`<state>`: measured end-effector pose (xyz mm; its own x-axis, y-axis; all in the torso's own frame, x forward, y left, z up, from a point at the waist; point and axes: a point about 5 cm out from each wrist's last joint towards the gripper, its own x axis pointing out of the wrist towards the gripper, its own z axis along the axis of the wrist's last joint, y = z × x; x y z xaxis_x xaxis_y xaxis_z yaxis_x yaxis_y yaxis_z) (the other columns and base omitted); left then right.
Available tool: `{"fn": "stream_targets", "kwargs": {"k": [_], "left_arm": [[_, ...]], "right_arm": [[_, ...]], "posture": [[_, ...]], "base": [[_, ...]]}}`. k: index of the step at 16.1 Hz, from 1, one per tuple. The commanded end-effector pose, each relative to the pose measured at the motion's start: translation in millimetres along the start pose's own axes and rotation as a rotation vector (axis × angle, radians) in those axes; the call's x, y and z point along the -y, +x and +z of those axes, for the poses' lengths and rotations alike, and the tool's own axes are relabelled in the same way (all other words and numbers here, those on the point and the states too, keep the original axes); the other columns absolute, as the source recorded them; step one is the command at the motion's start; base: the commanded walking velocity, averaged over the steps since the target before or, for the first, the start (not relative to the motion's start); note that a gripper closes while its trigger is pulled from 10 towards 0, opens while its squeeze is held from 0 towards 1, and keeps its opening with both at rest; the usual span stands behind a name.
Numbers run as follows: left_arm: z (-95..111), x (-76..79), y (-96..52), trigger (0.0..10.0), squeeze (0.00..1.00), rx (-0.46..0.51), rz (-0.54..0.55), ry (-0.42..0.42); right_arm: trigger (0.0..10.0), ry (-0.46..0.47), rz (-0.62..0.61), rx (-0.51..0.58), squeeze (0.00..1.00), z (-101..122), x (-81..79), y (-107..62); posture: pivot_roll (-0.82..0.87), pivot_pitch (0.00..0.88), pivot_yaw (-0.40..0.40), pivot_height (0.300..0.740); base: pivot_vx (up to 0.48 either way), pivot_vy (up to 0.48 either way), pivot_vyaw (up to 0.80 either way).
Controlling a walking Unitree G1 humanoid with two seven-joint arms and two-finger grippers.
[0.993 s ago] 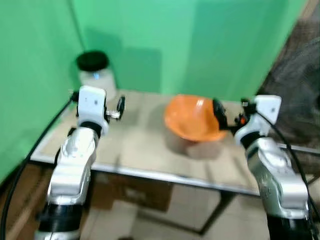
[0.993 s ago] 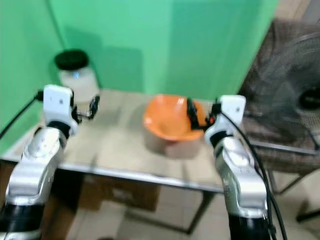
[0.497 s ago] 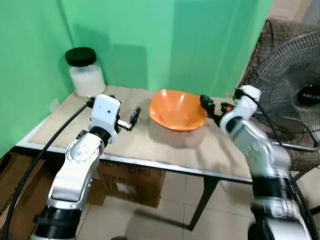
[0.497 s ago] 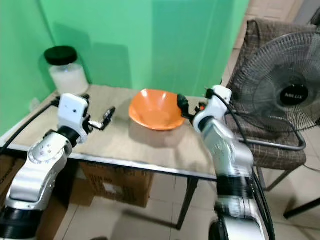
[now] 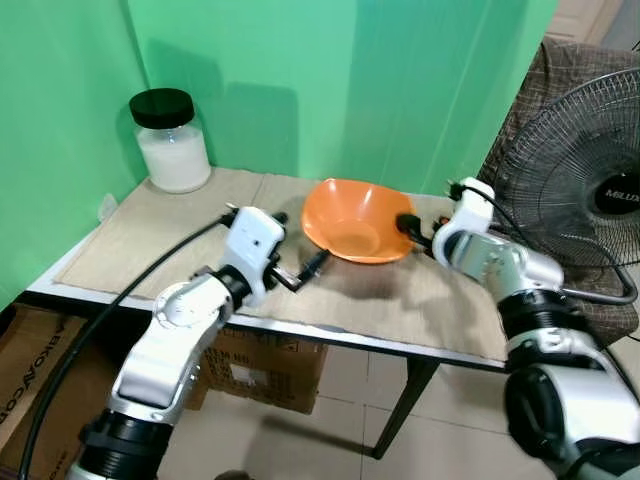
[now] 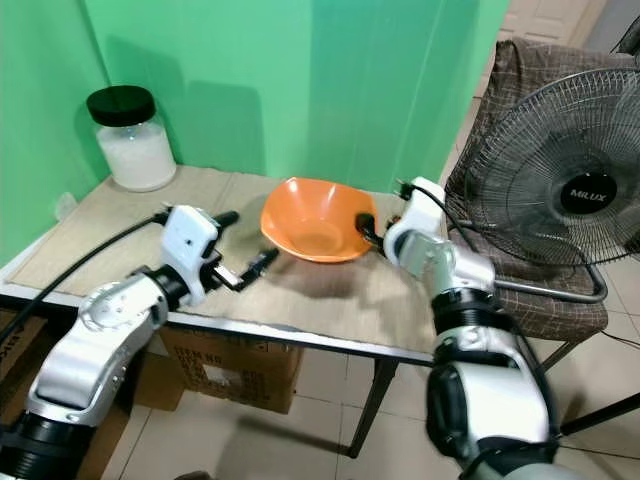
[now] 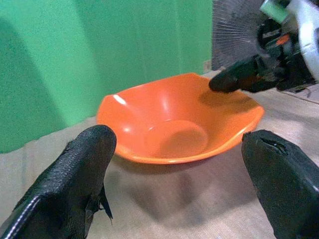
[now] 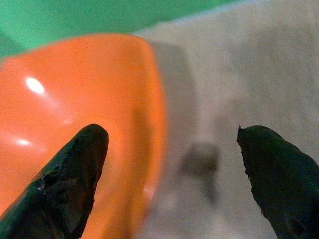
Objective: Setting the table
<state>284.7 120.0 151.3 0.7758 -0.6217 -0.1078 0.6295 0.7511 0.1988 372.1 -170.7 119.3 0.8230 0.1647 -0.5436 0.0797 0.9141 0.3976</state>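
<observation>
The orange bowl (image 5: 360,220) is now sitting on the table (image 5: 160,240). The right gripper (image 8: 169,169) is released, straddling its rim; the left gripper (image 7: 179,174) has swung in, spread wide, facing the bowl.

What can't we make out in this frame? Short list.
- Underside of the orange bowl, head views: its own rim and shadow hide whether it rests flat on the table.
- Right gripper, head views: fingertips too small to tell contact with the bowl rim; the right wrist view shows them apart.
- Contents of the jar: white, type unclear.
- Fan: cut off by the right edge.
</observation>
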Motion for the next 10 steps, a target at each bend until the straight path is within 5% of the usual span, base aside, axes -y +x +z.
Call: {"fn": "stream_targets", "kwargs": {"k": [1,2,3,4,10], "left_arm": [[2,1.2,0.6,10.0,0.00,0.008,-0.001,0.011],[2,1.1,2.1,10.0,0.00,0.012,-0.003,0.010],[3,1.2,3.0,10.0,0.00,0.014,-0.005,0.013],[3,1.6,4.1,10.0,0.00,0.015,-0.011,0.017],[-2,4.2,4.6,10.0,0.00,-0.012,-0.046,0.028]], "right_arm": [[8.7,0.048,0.023,-0.025,0.00,3,-0.8,-0.5],[4.0,0.103,0.067,-0.055,0.00,3,-3.7,-0.3],[3.3,0.136,0.101,-0.067,0.00,2,-6.7,-0.2],[0.0,0.177,0.132,-0.078,0.00,2,-9.3,1.1],[0.0,0.254,0.154,-0.097,0.00,-3,-11.6,4.2]], "posture": [[0.01,0.000,-0.072,0.740],[0.01,0.000,-0.070,0.740],[0.01,0.000,-0.071,0.740],[0.00,0.000,-0.071,0.740],[0.00,0.000,-0.077,0.740]], "base": [[0.000,0.000,0.00],[0.000,0.000,0.00],[0.000,0.000,0.00],[0.000,0.000,0.00],[0.000,0.000,0.00]]}}
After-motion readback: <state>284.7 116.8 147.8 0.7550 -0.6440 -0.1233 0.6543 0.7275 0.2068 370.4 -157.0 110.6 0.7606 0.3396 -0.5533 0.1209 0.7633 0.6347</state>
